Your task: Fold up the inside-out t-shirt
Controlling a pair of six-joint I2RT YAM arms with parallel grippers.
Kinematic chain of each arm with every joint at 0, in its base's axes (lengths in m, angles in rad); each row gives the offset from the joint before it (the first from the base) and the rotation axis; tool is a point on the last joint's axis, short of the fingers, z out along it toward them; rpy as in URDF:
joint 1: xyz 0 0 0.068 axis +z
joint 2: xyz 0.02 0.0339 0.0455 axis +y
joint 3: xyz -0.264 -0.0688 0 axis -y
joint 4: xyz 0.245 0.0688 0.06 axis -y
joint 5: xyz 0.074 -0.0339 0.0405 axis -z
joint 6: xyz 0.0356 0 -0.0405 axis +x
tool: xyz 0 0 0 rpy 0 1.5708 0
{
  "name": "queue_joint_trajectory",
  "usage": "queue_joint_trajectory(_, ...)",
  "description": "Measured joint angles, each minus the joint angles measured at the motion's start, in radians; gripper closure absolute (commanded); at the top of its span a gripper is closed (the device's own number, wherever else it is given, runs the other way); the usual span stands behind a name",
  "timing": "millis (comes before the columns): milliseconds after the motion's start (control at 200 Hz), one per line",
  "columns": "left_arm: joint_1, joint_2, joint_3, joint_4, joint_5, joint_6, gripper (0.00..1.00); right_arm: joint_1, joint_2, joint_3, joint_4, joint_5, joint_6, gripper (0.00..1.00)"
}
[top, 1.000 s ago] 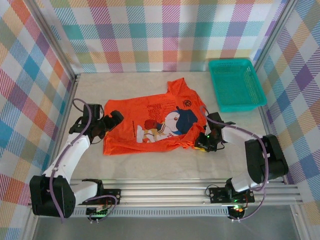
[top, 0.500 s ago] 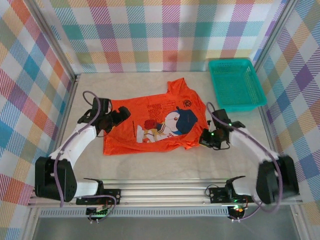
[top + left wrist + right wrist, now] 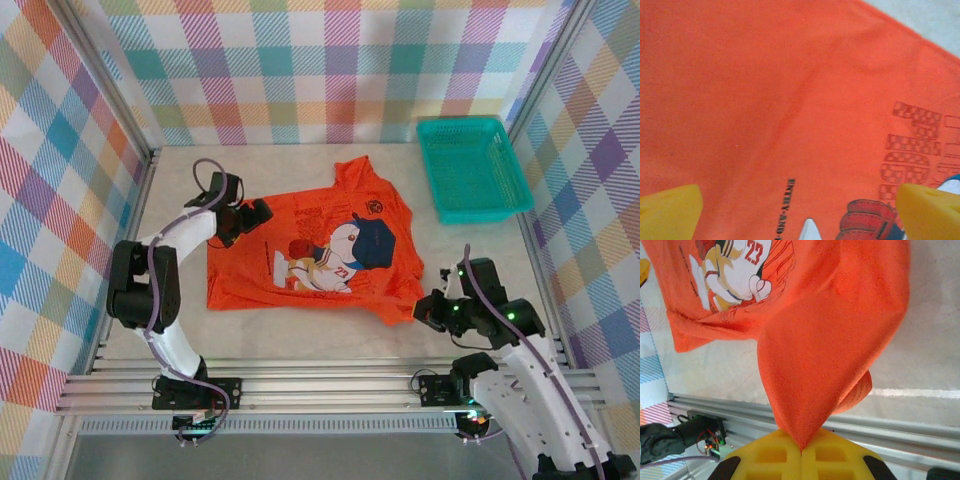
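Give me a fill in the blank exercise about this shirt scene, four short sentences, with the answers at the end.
1. The right gripper is ___ on a corner of the t-shirt.
2. The left gripper is ___, its yellow fingers spread over the cloth.
3. The number on the cartoon print is ___.
4. The teal basket stands on the ___ arm's side of the table.

Answers: shut; open; 23; right

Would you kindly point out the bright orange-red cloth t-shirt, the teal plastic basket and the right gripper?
bright orange-red cloth t-shirt [image 3: 335,250]: top external view, on the cartoon chest print.
teal plastic basket [image 3: 430,170]: top external view, on its left rim.
right gripper [image 3: 801,455]: right wrist view, between its yellow fingertips pinching the t-shirt.
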Motion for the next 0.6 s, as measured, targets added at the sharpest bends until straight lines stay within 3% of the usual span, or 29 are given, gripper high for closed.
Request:
queue_joint_trajectory(210,0.004,0.004,-0.027,-0.010,-0.021,0.011,0.00,0.000,-0.080,0.002,-0.087,-0.053,0.020,1.00)
queue_joint_trajectory(270,0.004,0.004,-0.028,-0.011,-0.024,0.014,0.00,0.000,-0.111,-0.001,-0.102,-0.060,0.031,0.77)
queue_joint_trajectory(475,0.004,-0.003,-0.028,-0.045,-0.046,0.026,0.00,0.000,-0.131,-0.018,-0.114,-0.047,0.070,0.62)
queue_joint_trajectory(600,0.003,-0.058,-0.028,-0.087,-0.071,0.049,0.00,0.000,-0.097,0.018,-0.101,-0.011,0.079,0.62)
